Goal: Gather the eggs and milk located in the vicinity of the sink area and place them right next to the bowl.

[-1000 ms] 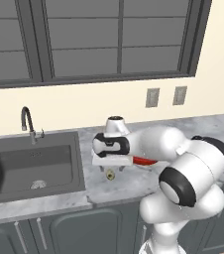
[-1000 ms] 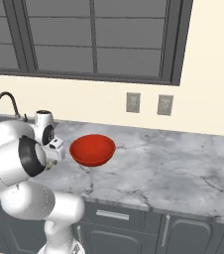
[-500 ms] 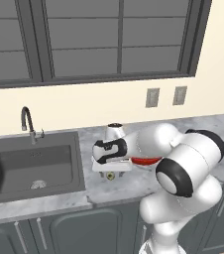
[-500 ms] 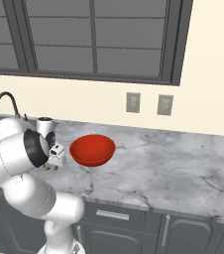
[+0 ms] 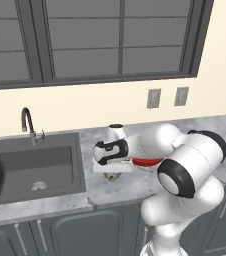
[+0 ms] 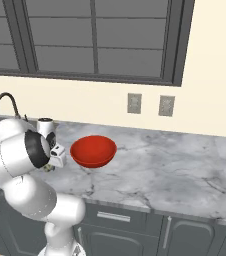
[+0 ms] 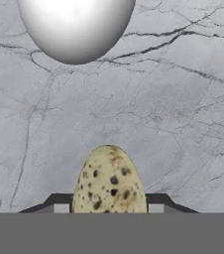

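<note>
Lying at far left, recessed in the worktop [image 5: 55, 202]: the sink [image 5: 35, 165], with the faucet [image 5: 27, 122] curving up behind it.

Hanging just right of the sink rim, low over the marble: fingers [image 7: 157, 200] pressing in on both sides of a speckled egg [image 7: 109, 178] and gripping it. Seemingly holding it while it still rests on the surface, though contact is hard to judge from this angle.

Resting on the marble a little ahead of the held one, apart from it: a white egg [image 7: 74, 30].

Sitting just beside the fingers on the right, partly masked by the forearm in the left base view: the red bowl [image 6: 93, 151].

Judging the step in hand: picking the speckled egg up off the marble.

- Doing it well means making sure the shell is firmly gripped before lifting.
- Holding it on both sides, guarding against rolling.
- Keeping a gap from the white egg to avoid knocking it.
- Keeping the fingers closed, then lifting straight up.
</note>
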